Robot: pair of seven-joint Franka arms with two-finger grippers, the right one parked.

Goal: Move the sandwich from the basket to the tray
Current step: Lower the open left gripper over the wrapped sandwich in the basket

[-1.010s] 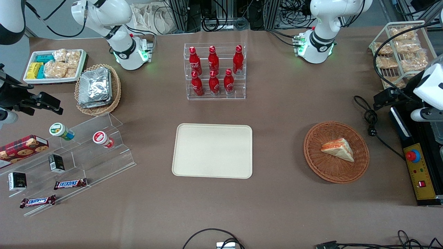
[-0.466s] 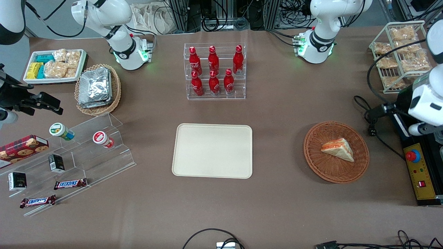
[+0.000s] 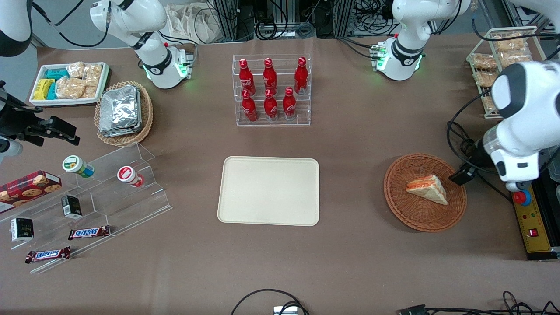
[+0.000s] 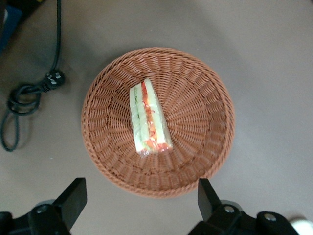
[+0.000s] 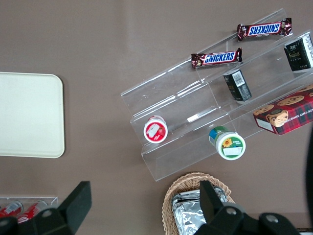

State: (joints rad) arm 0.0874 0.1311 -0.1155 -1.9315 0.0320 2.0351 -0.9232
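Note:
The sandwich (image 3: 426, 189), a pale wedge with orange-red and green layers, lies in the round reddish-brown basket (image 3: 393, 192) toward the working arm's end of the table. The cream rectangular tray (image 3: 269, 190) sits bare at mid-table, beside the basket. My left gripper (image 3: 460, 174) hangs above the table at the basket's rim, on the side away from the tray. In the left wrist view the gripper (image 4: 139, 188) is open, its black fingers (image 4: 73, 196) spread wide with nothing between them, and the sandwich (image 4: 148, 117) rests in the middle of the basket (image 4: 205, 93). The tray's edge (image 5: 29, 115) also shows in the right wrist view.
A black cable with a plug (image 3: 468, 153) lies on the table close to the basket. A control box with a red button (image 3: 527, 214) sits at the table edge. A rack of red bottles (image 3: 271, 89) stands farther back than the tray. A wire rack of bagged snacks (image 3: 485, 65) stands at the working arm's end.
The left arm has swung in from the table's edge toward the basket, and the gripper now hangs by its rim. Sandwich, basket and tray have not moved.

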